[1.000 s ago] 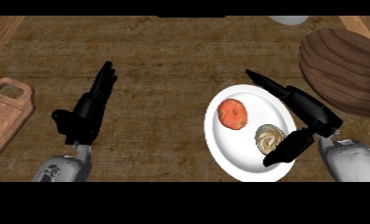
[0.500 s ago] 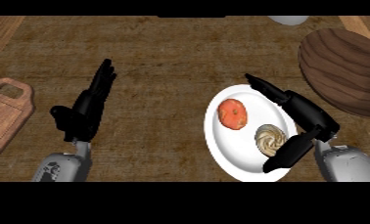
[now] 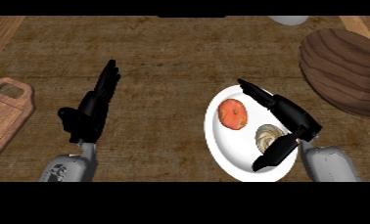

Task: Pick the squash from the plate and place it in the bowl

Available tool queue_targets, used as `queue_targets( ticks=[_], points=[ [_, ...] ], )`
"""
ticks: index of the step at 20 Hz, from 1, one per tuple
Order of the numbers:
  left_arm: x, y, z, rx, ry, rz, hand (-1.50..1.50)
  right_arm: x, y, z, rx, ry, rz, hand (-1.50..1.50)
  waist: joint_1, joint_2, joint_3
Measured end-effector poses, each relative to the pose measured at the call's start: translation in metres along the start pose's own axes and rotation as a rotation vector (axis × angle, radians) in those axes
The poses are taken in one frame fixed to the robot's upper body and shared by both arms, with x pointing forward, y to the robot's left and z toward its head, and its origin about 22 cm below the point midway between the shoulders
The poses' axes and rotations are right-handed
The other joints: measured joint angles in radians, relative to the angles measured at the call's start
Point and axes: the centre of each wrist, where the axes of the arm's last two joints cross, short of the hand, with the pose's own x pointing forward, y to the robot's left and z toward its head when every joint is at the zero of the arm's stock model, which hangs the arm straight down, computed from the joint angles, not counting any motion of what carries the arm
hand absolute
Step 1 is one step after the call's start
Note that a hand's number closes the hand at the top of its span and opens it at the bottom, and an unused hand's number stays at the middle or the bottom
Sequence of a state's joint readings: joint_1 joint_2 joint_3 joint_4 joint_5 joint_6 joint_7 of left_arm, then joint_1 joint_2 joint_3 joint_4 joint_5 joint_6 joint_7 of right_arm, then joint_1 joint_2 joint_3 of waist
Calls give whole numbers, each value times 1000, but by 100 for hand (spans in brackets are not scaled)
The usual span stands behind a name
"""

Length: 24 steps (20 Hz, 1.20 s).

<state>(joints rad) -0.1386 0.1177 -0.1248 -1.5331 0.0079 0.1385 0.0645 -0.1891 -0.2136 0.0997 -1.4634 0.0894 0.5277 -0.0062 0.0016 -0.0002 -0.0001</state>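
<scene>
White plate [image 3: 219, 145] sits on the brown wooden desk [image 3: 173, 54], carrying the pale, ribbed squash [image 3: 269, 135] and, just beside it, an orange-red round piece [image 3: 233, 114]. The right hand [image 3: 298, 116] hangs over the plate's right side, spread – fingers straight above the squash, thumb below it – with nothing pinched. The dark wooden bowl [image 3: 338, 69] lies near the plate, at the right edge. The left hand [image 3: 89, 113] rests at the left, fingers straight and together, near a wooden cutting board [image 3: 11, 106].
</scene>
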Motion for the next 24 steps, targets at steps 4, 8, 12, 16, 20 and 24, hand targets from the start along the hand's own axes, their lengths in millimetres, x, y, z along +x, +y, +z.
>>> queue_targets(
  ticks=[4,8,12,16,20,24],
  points=[
    [6,5,-2,2,0,0,0,-8,12,-12,-5,-6,2,-150,0,0,0],
    [2,3,1,-1,0,0,0,-17,22,-17,-29,32,71,-150,1,0,0],
    [4,1,0,6,0,3,0,-26,20,-23,-53,69,143,-150,1,1,0],
    [4,0,6,3,0,6,0,-34,22,-31,-28,86,178,-150,1,-2,-2],
    [11,1,6,0,1,6,0,-35,19,-37,11,58,215,150,1,-4,-5],
    [11,0,3,-6,7,4,0,-35,23,-43,70,-4,315,150,0,-6,-6]
  ],
)
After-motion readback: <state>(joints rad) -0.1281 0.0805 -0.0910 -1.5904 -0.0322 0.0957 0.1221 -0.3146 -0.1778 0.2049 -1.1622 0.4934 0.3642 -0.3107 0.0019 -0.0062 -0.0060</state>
